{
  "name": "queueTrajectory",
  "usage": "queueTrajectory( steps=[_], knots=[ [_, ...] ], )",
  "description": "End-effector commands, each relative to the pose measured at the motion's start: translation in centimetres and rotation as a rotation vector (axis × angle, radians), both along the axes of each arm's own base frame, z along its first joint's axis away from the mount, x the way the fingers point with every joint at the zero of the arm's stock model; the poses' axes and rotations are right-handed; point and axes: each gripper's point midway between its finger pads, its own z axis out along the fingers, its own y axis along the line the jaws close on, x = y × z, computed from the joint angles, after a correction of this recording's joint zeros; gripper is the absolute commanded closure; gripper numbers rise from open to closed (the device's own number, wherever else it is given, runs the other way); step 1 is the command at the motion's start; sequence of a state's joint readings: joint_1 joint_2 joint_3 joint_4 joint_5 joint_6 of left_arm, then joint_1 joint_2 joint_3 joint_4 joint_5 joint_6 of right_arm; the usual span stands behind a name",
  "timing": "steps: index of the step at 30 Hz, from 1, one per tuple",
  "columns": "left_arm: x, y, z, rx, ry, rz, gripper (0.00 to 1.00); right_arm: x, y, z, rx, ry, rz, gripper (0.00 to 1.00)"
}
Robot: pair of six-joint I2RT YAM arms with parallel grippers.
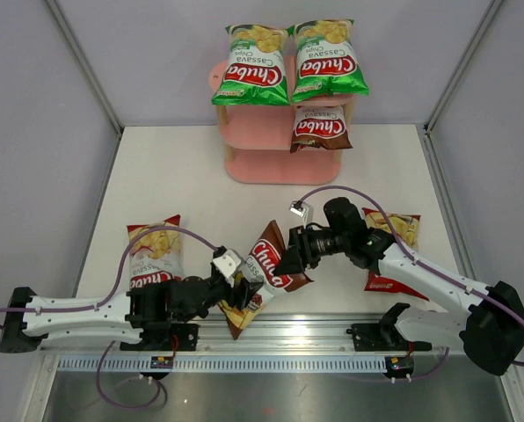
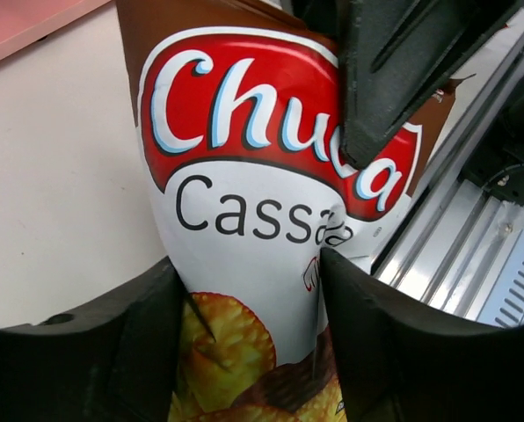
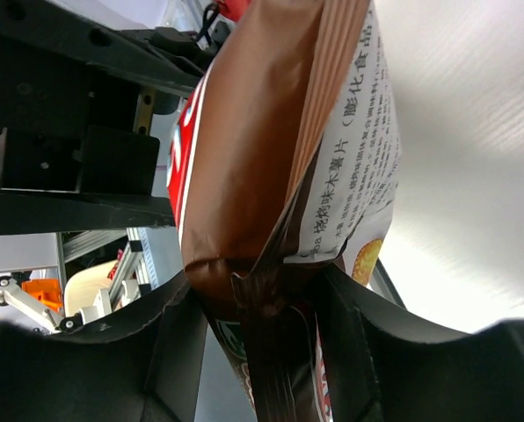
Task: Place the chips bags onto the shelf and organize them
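The held brown bag (image 1: 266,264) hangs tilted above the table (image 1: 183,176), well in front of the shelf (image 1: 244,132). The right tool (image 1: 290,259) pinches the bag's sealed end between both fingers (image 3: 376,352). The left tool (image 1: 241,294) has its fingers (image 2: 112,352) flanking the lower part, though whether it grips cannot be told. Two green bags (image 1: 251,66) sit on the shelf's top board and a second brown bag (image 1: 319,127) on its middle board, right side. Two red bags (image 1: 154,255) lie on the table in front of the shelf, one to either side.
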State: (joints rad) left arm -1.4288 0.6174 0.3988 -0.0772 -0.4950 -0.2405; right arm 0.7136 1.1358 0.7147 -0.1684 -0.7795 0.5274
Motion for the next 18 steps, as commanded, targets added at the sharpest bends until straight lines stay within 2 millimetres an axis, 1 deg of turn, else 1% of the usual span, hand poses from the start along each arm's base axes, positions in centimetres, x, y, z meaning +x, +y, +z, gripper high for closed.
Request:
queueTrajectory(
  steps=[1,2,4,5,8,9,11,12,14,15,17,18],
  knots=[
    [1.5,-0.1,4.4,-0.162,-0.007,0.11,0.33,-0.7,1.3,3.5,0.124,-0.076,0.06,1.0],
    [1.5,0.1,3.9,-0.145,0.001,0.117,0.31,-0.7,1.4,3.3,0.121,-0.07,0.058,1.0],
    [1.7,0.4,3.6,-0.134,0.006,0.14,0.28,-0.5,1.5,3.4,0.132,-0.073,0.054,1.0],
    [1.8,0.6,3.5,-0.132,0.009,0.149,0.23,-0.3,1.6,3.3,0.128,-0.074,0.043,1.0],
    [2.1,1.2,3.5,-0.126,0.026,0.188,0.14,0.4,1.6,2.9,0.111,-0.08,0.0,1.0],
    [2.1,1.3,3.7,-0.134,0.037,0.196,0.07,0.7,1.6,2.9,0.109,-0.089,-0.02,1.0],
    [2.1,1.9,3.8,-0.128,0.045,0.205,0.01,1.1,1.5,2.7,0.099,-0.098,-0.045,1.0],
    [2.0,2.0,4.1,-0.136,0.052,0.204,0.01,1.6,1.4,2.5,0.084,-0.104,-0.076,1.0],
    [1.8,2.4,4.2,-0.139,0.063,0.206,0.01,2.0,1.4,2.3,0.068,-0.114,-0.091,1.0],
    [1.7,2.6,4.3,-0.147,0.072,0.206,0.01,2.4,1.1,1.6,0.031,-0.108,-0.115,1.0],
    [1.6,2.8,4.6,-0.16,0.084,0.206,0.01,2.8,1.1,1.3,0.007,-0.114,-0.126,1.0],
    [1.5,3.1,4.9,-0.176,0.099,0.209,0.01,3.0,0.9,0.6,-0.025,-0.105,-0.144,1.0]
  ],
)
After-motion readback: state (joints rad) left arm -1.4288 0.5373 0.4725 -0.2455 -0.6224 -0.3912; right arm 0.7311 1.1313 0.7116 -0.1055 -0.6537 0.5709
